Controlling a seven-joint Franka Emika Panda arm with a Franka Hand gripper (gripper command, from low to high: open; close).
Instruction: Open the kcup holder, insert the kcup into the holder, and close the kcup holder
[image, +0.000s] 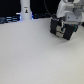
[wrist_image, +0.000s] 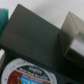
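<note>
Exterior view: one arm at upper right, gripper (image: 64, 31) low over white table (image: 35, 55), above black kcup holder (image: 56, 27); jaws unclear, cannot tell state. One white robot arm base at back.

Wrist view: holder's dark top fills frame (wrist_image: 30, 40); one kcup, round printed lid (wrist_image: 27, 72), close below camera; one gripper finger (wrist_image: 74, 31) visible.

pale tabletop (image: 30, 55), dark backdrop (image: 10, 7) behind

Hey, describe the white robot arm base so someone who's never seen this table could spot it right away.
Start from the wide pale table in the exterior view and follow its far edge toward that view's left. There the white robot arm base stands upright against the dark background. It is pale and slim, unlike the dark bulky unit under the gripper.
</note>
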